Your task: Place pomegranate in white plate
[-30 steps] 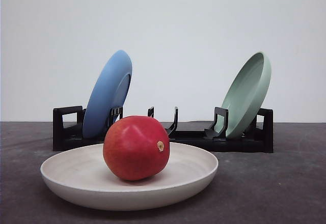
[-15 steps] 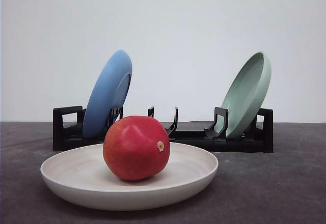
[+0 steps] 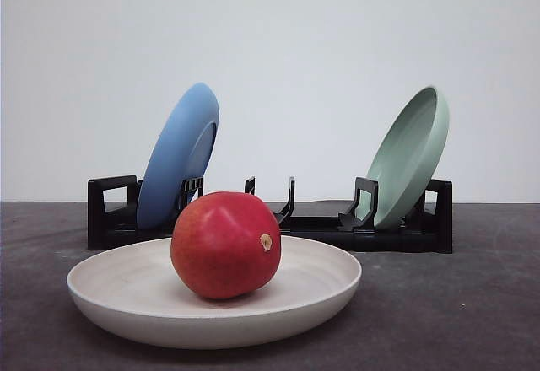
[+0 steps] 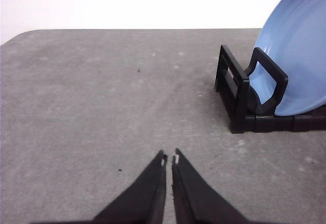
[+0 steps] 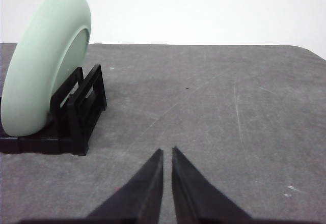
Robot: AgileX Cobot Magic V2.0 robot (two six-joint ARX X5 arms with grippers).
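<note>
Your left gripper [image 4: 169, 158] sits closed on nothing: in the left wrist view its 2 black fingers [image 4: 153, 183] meet at the tips with only a hairline slit between them, hanging over bare grey surface [image 4: 102, 107]. Just beyond and to one side, you see the end of the black dish rack [image 4: 244, 102] with the blue plate [image 4: 295, 56] standing in it on edge.

Your right gripper [image 5: 167, 152] is likewise closed and empty, fingertips nearly touching above the surface. The other end of the rack is near it, carrying the pale green plate [image 5: 43, 61], tilted on its rim.

From the front view, note the following:
- The pomegranate [image 3: 225, 244] rests inside the white plate [image 3: 110, 303], roughly centred, tan stem spot turned toward the robot's right.
- The white plate lies flat on the surface, in front of the rack and apart from it, as far as this low angle lets you judge.
- The rack [image 3: 321, 232] runs across behind the plate; the blue plate [image 3: 179, 156] leans at its left end, the green plate [image 3: 411, 156] at its right end, both tipped to the right.
- The middle slots hold 2 bare uprights.
- A plain white wall [image 3: 295, 51] backs the scene.
</note>
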